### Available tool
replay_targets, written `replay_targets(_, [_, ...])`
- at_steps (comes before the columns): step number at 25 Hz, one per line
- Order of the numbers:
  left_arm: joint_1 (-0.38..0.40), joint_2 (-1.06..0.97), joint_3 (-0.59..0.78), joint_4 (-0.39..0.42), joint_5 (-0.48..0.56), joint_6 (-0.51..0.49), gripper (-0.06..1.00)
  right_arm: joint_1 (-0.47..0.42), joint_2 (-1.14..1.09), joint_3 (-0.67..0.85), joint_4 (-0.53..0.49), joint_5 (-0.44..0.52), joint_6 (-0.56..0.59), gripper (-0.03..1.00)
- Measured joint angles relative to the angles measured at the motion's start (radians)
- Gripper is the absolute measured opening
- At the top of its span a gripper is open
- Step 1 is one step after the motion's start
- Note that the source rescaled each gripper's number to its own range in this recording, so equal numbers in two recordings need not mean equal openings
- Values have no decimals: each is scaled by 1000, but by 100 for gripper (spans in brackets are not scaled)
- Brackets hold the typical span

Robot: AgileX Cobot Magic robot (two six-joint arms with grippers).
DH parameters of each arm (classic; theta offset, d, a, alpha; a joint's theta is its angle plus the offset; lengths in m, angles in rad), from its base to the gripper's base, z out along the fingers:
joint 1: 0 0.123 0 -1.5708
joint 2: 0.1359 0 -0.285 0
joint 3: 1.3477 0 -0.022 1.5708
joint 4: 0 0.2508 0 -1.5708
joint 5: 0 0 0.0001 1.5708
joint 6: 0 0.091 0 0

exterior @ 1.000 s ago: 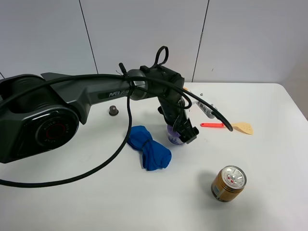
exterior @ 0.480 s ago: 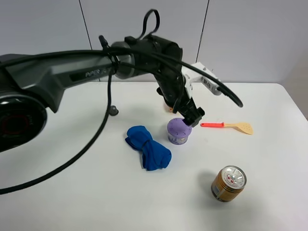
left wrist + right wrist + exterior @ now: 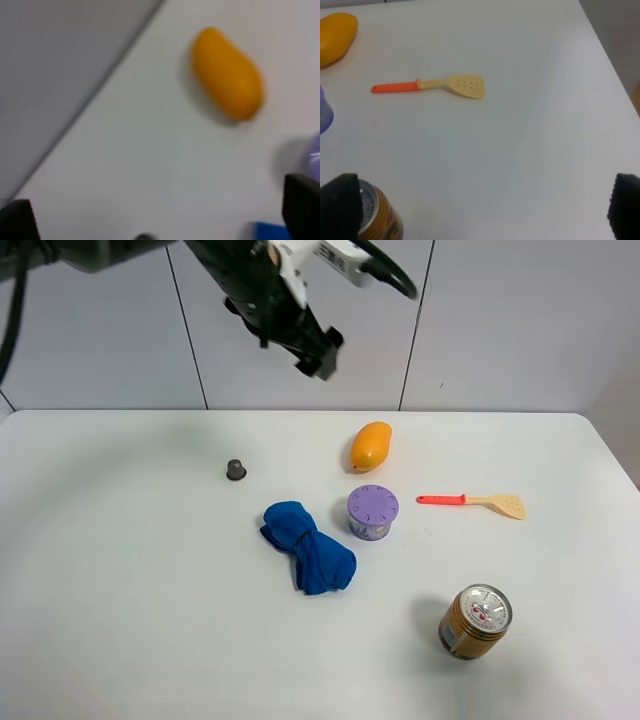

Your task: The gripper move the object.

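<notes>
The object, a squat container with a lilac dimpled lid (image 3: 372, 512), stands alone on the white table between the blue cloth and the spatula. My left gripper (image 3: 318, 350) hangs high above the table's far edge, well clear of the container, open and empty. In the left wrist view its black fingertips (image 3: 302, 210) stand wide apart, with only a sliver of the lilac lid (image 3: 315, 155) at the edge. My right gripper (image 3: 482, 207) is open and empty, high over the table's right side; the container's edge (image 3: 324, 115) shows there. The right gripper is not in the exterior high view.
An orange mango (image 3: 369, 445) lies just behind the container. A crumpled blue cloth (image 3: 308, 545) lies to its left, and a red-handled spatula (image 3: 470, 501) to its right. A gold can (image 3: 475, 620) stands at the front right. A tiny grey cap (image 3: 236, 469) sits at the back left.
My left gripper, which was down over the lilac container, has let go of it and risen up and back to the left. The container has stayed on the table.
</notes>
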Motion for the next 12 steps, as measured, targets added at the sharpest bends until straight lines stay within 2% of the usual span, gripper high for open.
replay_targets(8, [312,-113,0,78,67,0,98,0,0,0,0,0,0,100])
replay_targets(12, [423,-187,2,83,142,0,98,0,0,0,0,0,0,100])
